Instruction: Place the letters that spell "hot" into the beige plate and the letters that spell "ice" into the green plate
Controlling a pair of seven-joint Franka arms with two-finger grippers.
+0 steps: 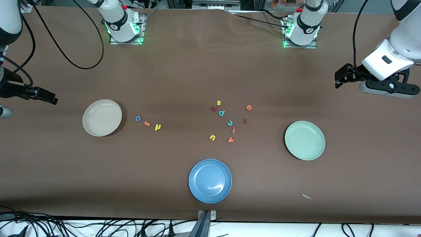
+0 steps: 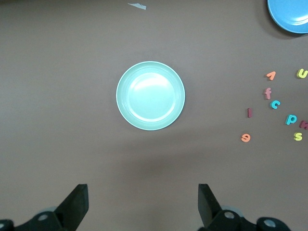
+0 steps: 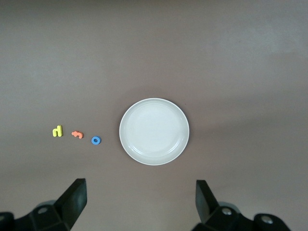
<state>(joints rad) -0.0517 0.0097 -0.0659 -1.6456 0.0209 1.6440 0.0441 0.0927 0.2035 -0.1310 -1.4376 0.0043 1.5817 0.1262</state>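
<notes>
Brown tabletop holds your blue o (image 1: 138, 118), orange t (image 1: 147, 123) and yellow h (image 1: 158, 127) in a row just beside the beige plate (image 1: 88, 126). Both the left gripper (image 2: 143, 207) and right gripper (image 3: 140, 204) hang spread and empty. Expect light, squashy foam, so pinch each letter across its edges.

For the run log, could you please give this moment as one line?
left gripper open, over bare table | right gripper open, over bare table | beige plate empty | green plate empty | no letters placed

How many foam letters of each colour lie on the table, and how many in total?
Yellow letters: 3 (h, u, s)
Orange letters: 3 (t, e, v)
Pink letters: 1 (f)
Teal letters: 2 (p, c)
Blue letters: 1 (o)
Dark red letters: 2 (i, one beside the p)
Total: 12
</notes>
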